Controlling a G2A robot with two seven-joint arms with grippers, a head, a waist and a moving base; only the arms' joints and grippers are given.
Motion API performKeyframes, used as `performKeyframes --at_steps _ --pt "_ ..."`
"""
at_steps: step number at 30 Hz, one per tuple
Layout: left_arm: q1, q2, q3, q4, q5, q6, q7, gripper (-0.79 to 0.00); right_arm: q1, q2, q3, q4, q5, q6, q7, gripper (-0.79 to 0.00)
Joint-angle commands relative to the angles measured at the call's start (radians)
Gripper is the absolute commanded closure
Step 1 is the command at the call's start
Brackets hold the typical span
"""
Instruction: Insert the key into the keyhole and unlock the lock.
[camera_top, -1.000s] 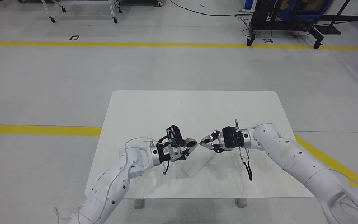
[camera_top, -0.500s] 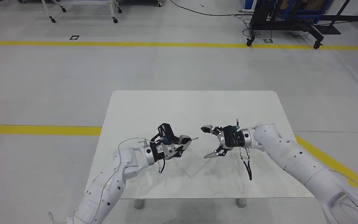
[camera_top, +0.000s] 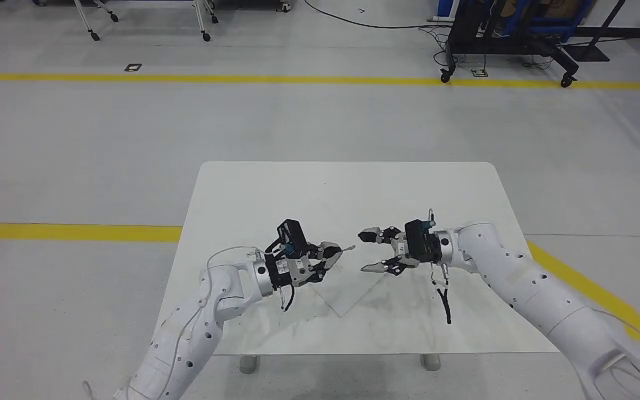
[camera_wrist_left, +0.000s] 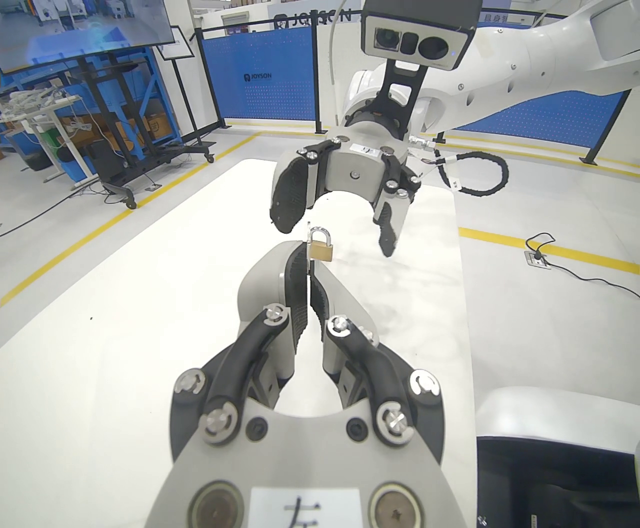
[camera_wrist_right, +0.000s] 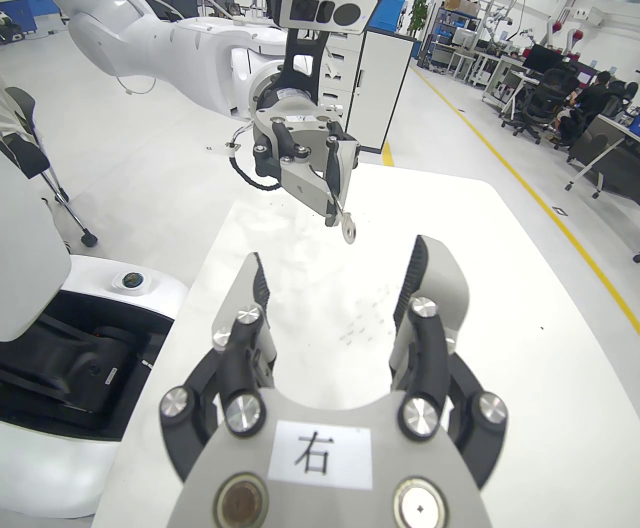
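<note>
Above the tabletop (camera_top: 420, 190), our right pincer (camera_wrist_right: 337, 255) had let go and drawn back, jaws apart. Our left pincer (camera_wrist_left: 309, 262) stayed clamped on the key, the lock's shackle shut. The key (camera_wrist_right: 350, 232) jutted from its tips, so we judged turning remained.

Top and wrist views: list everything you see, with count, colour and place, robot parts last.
white rectangular table: one, white, beneath both arms
small brass padlock with silver shackle: one, brass and silver, on the table, beneath the right end effector
yellow floor lines: two, yellow, across the grey floor
left end effector: one, grey with black pads, shut on the key
right end effector: one, grey with black pads, open, empty, facing the left one
</note>
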Motion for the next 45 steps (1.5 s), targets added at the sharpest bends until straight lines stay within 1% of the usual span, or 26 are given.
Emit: performKeyframes --at_steps 1,10,12,15,18,20,27,28,29,32,35,39,41,42,44,45 --pt "0.001 0.001 0.002 0.0 0.0 -0.002 0.0 0.0 0.004 -0.003 -0.006 0.003 0.011 0.0 0.004 -0.246" --pt "-0.004 0.001 0.02 0.0 0.002 0.0 -0.003 0.0 0.027 -0.011 -0.047 0.013 0.036 0.0 -0.007 -0.265" --pt "-0.005 0.001 0.022 0.0 0.001 0.0 -0.002 0.0 0.034 -0.012 -0.057 0.015 0.041 0.0 -0.005 -0.256" --pt "-0.006 0.001 0.025 0.0 0.002 0.002 0.0 0.0 0.044 -0.014 -0.07 0.016 0.046 0.0 -0.008 -0.206" --pt "-0.006 0.002 0.027 0.0 0.006 0.004 0.0 0.0 0.051 -0.014 -0.083 0.018 0.046 0.0 -0.019 -0.108" --pt "-0.006 0.003 0.026 0.002 0.007 0.009 0.002 0.0 0.055 -0.014 -0.09 0.021 0.046 0.0 -0.025 0.0" --pt "-0.005 0.005 0.025 -0.001 0.02 0.03 -0.001 0.0 0.068 -0.012 -0.11 0.023 0.047 0.0 -0.033 0.0" --pt "-0.005 0.005 0.027 -0.002 0.025 0.035 -0.002 -0.348 0.069 -0.011 -0.112 0.021 0.046 0.0 -0.033 0.0" --pt "-0.004 0.004 0.028 0.001 0.021 0.037 0.001 -0.785 0.07 -0.01 -0.113 0.02 0.047 0.0 -0.033 0.0" --pt "-0.008 0.005 0.021 0.01 0.002 0.039 0.012 -0.785 0.071 -0.002 -0.103 0.025 0.052 0.0 -0.033 0.0" --pt "-0.004 0.009 -0.004 0.011 -0.008 0.053 0.025 -0.785 0.054 0.02 -0.059 0.041 0.068 0.015 -0.048 0.0" --pt "0.011 0.019 -0.038 -0.012 0.017 0.059 0.017 -0.785 -0.019 0.077 0.032 0.054 0.093 0.075 -0.108 0.0" --pt "0.013 0.022 -0.042 -0.02 0.038 0.067 -0.003 -0.785 -0.065 0.112 0.085 0.058 0.105 0.102 -0.135 0.0" --pt "0.011 0.022 -0.044 -0.026 0.058 0.091 -0.02 -0.785 -0.089 0.129 0.11 0.049 0.109 0.113 -0.146 0.0" --pt "0.011 0.022 -0.044 -0.026 0.058 0.091 -0.02 -0.785 -0.14 0.162 0.162 0.027 0.117 0.13 -0.163 0.0" --pt "0.011 0.022 -0.044 -0.026 0.058 0.091 -0.02 -0.785 -0.149 0.167 0.17 0.021 0.119 0.131 -0.164 0.0"
